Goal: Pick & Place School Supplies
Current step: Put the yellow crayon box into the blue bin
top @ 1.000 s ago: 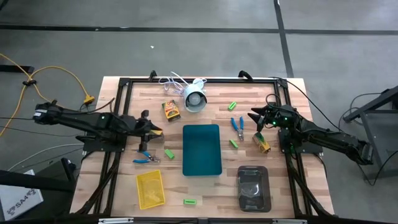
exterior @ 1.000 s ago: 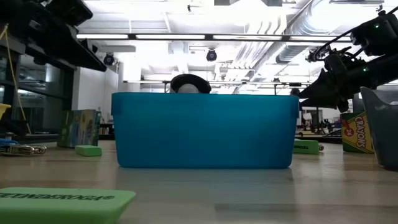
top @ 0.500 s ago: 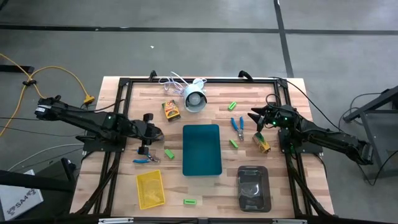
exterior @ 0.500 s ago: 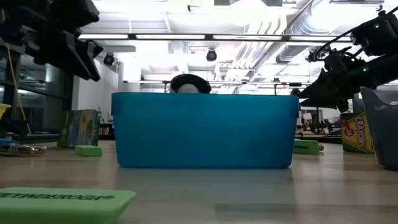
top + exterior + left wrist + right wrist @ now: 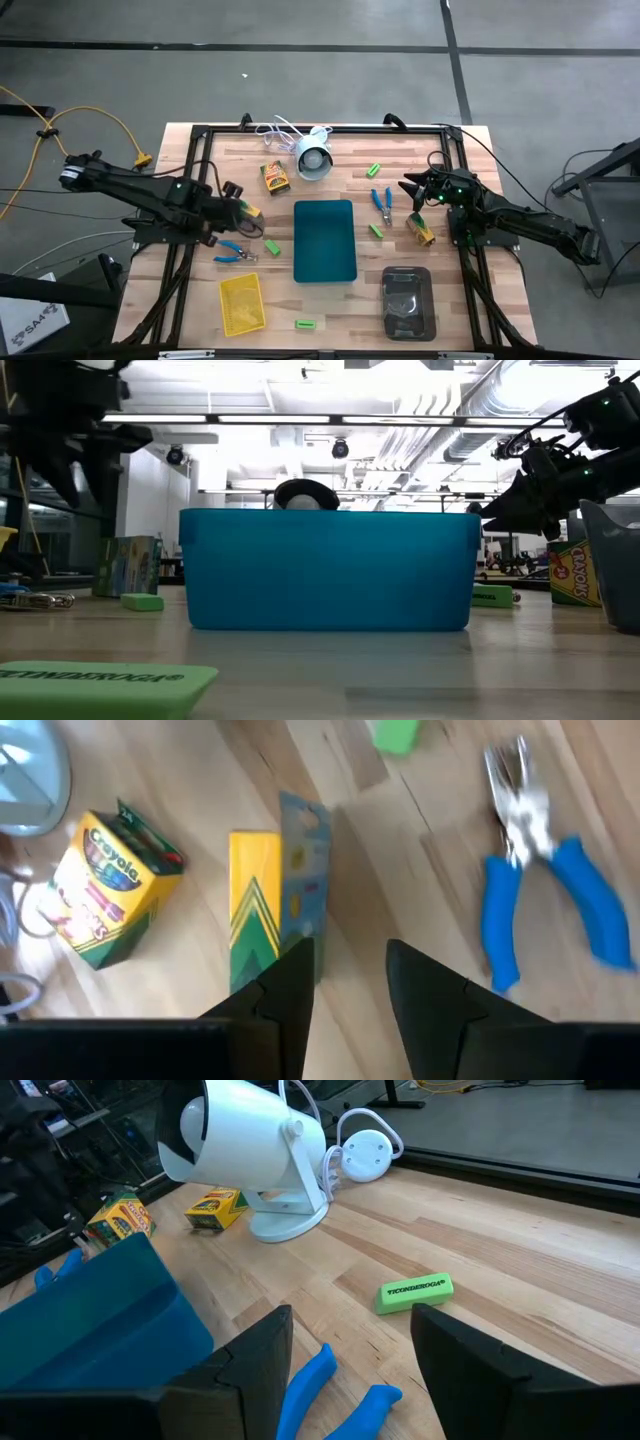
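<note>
We judge step: reach for crayon box to pick it up.

Left claw, left-centre of high view, narrow gap, is empty, above yellow crayon box on the table, clear of blue scissors.

Right claw, centre-right, part open, empty, above second scissors.

The teal tray stands in the middle of the table as a wall between its two sides. Behind it, the white round device and its cable crowd the far edge, with a crayon box just beside. Bare wood lies open between the yellow tray and the dark grey tray, save one green block.
</note>
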You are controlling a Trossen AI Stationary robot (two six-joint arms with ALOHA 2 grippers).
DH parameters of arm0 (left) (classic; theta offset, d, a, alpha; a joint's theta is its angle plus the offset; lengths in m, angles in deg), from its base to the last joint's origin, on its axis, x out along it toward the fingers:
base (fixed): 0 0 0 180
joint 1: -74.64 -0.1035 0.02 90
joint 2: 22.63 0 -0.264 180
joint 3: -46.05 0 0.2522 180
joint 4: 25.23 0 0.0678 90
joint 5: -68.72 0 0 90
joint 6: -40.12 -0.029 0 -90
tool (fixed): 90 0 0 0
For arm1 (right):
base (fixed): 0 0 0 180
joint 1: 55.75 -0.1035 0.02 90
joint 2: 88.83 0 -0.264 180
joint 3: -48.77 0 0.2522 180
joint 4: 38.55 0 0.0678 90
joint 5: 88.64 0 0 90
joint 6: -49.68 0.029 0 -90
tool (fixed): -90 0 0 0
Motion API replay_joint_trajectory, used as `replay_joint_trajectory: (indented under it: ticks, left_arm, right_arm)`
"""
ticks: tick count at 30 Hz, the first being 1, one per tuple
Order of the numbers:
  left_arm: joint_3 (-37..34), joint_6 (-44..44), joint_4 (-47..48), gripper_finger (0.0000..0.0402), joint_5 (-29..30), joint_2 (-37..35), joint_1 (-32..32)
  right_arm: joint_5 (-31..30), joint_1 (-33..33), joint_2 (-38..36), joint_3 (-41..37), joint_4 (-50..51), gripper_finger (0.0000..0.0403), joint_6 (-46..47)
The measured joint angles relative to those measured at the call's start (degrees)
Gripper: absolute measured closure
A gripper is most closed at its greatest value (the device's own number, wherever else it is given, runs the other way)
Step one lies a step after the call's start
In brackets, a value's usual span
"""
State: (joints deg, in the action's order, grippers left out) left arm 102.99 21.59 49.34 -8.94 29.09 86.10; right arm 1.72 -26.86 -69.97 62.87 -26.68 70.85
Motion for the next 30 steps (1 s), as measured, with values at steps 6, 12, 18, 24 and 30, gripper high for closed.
replay_joint_trajectory:
  ticks: [6,12,18,24,30]
  left_arm:
    - [0.00,-5.82,0.25,0.0282,-0.05,-1.11,-1.50]
    - [0.00,-5.23,0.23,0.0282,-0.05,-1.04,-6.15]
    - [0.00,-5.89,-0.66,0.0272,-2.22,-1.04,-8.91]
    - [0.00,-7.43,-1.28,0.0242,-5.64,-1.04,-11.71]
    - [0.00,-8.89,-1.61,0.0208,-6.54,-0.64,-15.29]
  right_arm:
    - [-0.01,0.00,0.01,-0.01,0.00,0.0206,0.00]
    - [0.00,0.00,0.02,-0.02,0.00,0.0206,0.00]
    - [0.00,0.00,0.00,0.00,0.00,0.0206,0.00]
    - [0.00,0.00,0.01,0.00,0.00,0.0206,0.00]
    - [-0.01,0.00,0.00,-0.01,0.00,0.0206,0.00]
